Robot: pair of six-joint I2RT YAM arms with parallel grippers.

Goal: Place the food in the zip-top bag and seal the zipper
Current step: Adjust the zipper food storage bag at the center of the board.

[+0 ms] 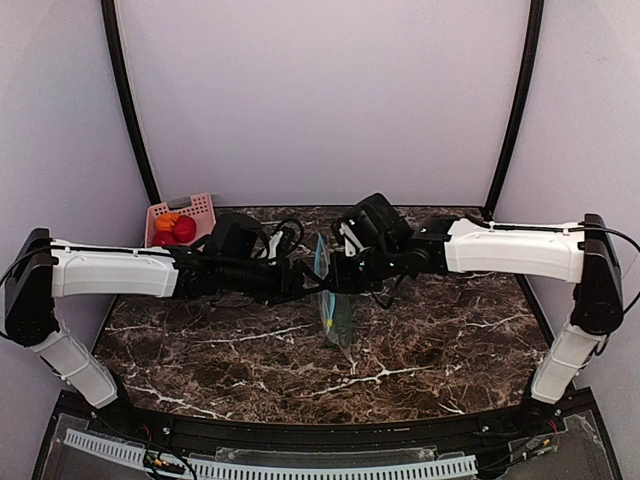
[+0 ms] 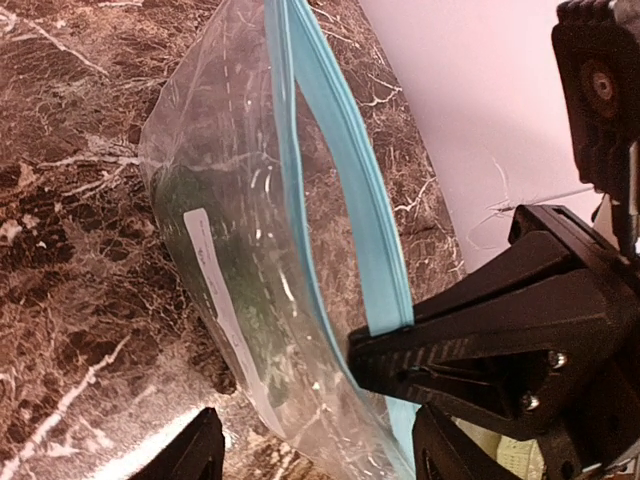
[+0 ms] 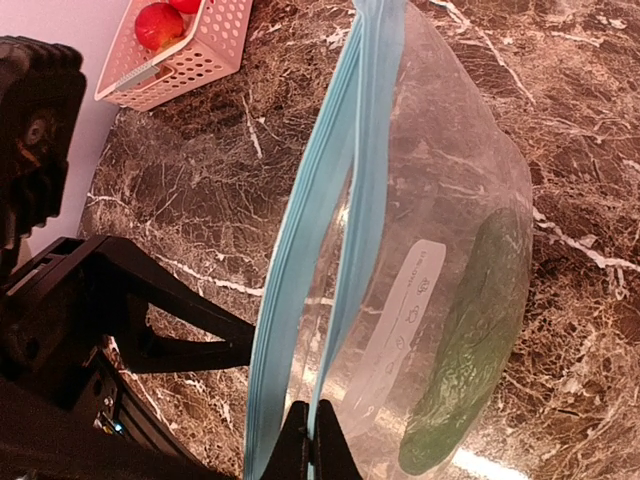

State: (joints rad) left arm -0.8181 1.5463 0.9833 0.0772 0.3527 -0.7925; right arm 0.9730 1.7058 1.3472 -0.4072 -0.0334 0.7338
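Zip-top bag (image 1: 338, 315) is held up edgewise over the marble table (image 1: 450, 340) in the top view, between our two arms. The food (image 1: 184, 229) sits in the pink basket (image 1: 205, 203) at the far left.

From the left wrist, we see the left gripper (image 2: 315, 445) spread wide, one finger on either side of the bag.

From the right wrist, we see the right gripper (image 3: 310, 432) pinched tight on the teal zipper (image 3: 330, 200). A dark green item (image 3: 470, 340) lies inside the bag.

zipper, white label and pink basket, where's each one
zipper (image 3: 355, 120): right wrist view, upper part of the teal strip
white label (image 2: 210, 270): left wrist view, its middle
pink basket (image 1: 200, 208): top view, its far slotted wall
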